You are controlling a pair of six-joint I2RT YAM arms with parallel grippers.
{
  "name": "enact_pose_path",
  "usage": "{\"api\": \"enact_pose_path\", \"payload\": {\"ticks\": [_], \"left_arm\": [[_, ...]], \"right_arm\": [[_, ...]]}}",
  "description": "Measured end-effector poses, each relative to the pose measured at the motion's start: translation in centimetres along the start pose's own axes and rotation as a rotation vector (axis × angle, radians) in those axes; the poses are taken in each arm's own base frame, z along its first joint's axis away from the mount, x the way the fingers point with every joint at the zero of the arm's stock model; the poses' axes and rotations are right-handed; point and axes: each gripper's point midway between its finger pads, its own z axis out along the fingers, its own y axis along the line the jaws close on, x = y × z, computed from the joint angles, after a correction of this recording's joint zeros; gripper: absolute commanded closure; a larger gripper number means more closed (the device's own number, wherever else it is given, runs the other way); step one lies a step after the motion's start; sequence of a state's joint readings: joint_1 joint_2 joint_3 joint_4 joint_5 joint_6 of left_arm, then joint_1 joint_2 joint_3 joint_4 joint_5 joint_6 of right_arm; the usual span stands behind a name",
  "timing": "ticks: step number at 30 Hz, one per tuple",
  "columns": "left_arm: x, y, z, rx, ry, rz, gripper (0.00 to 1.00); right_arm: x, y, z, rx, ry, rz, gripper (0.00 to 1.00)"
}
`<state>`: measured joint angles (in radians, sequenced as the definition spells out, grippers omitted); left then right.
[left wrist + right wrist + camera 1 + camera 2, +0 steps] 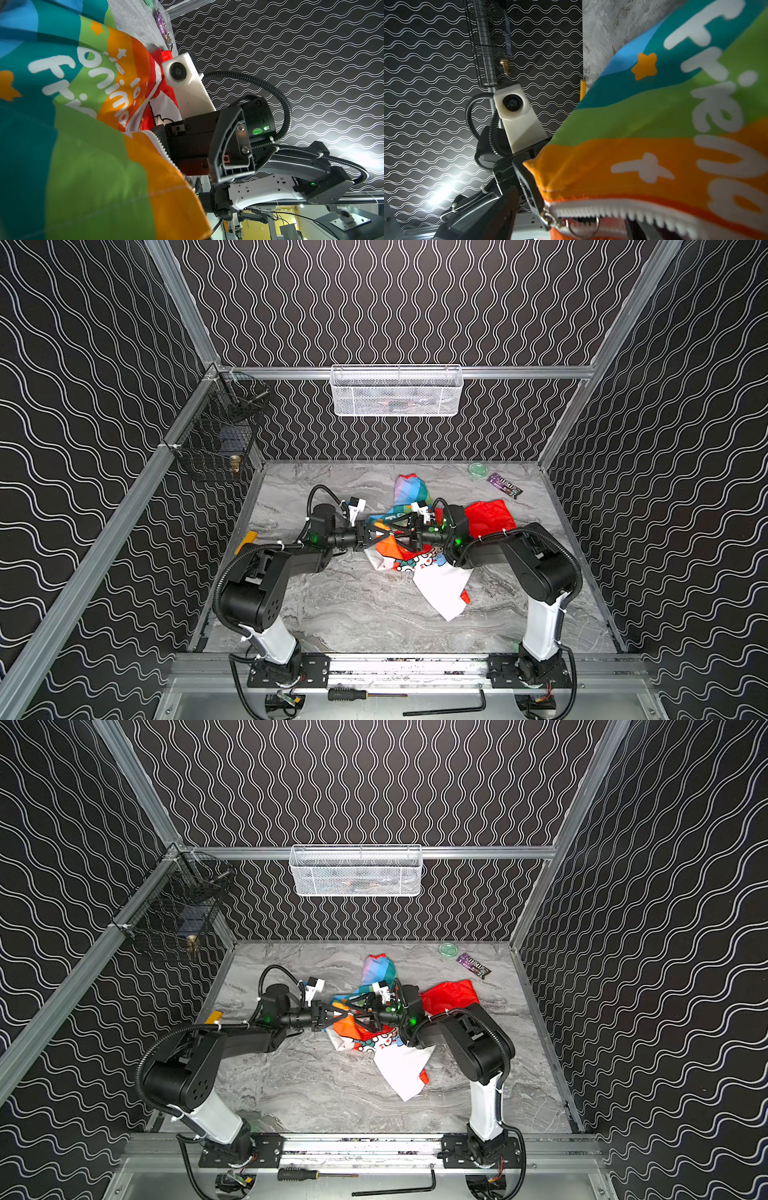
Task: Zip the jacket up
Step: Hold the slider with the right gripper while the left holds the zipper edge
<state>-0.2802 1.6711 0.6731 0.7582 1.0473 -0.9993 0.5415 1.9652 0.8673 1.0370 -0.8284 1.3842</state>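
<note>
A small child's thin rainbow-striped jacket (405, 493) with white lettering lies crumpled a little right of the middle of the grey marble-patterned table (353, 614), and both arms meet over it. Its red hood (490, 516) spreads out to the right, partly behind the right arm. A white sleeve (440, 587) with a red cuff (465, 596) trails toward the near edge.

The left gripper (385, 534) reaches in from the left. Its black fingers (527, 185) are pinched tight on the orange bottom corner of the jacket, right beside the end of the white toothed zipper (612, 213). A metal slider with a ring pull (549, 218) sits at that end, and the teeth beyond it stand apart.

The right gripper (402, 536) comes in from the right, nose to nose with the left one, down at the zipper's edge. Cloth partly covers its fingers, but they still stand wide open, closing, and do not hold anything yet.

Far right on the table sit a clear green round tub (478, 470) and, just beside it, a purple snack wrapper (505, 485).
</note>
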Motion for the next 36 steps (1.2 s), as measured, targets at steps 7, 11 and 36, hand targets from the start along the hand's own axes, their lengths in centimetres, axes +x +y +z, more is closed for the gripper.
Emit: {"api": "enact_pose_path", "payload": {"ticks": [7, 11, 36], "left_arm": [[0.0, 0.0, 0.0, 0.000, -0.001, 0.000, 1.00], [0.0, 0.0, 0.0, 0.001, -0.001, 0.001, 1.00], [0.0, 0.0, 0.0, 0.000, -0.001, 0.001, 1.00]], "right_arm": [[0.4, 0.7, -0.3, -0.036, 0.001, 0.004, 0.28], [0.6, 0.9, -0.6, -0.047, 0.000, 0.009, 0.31], [0.5, 1.3, -1.3, -0.060, -0.015, 0.013, 0.59]]}}
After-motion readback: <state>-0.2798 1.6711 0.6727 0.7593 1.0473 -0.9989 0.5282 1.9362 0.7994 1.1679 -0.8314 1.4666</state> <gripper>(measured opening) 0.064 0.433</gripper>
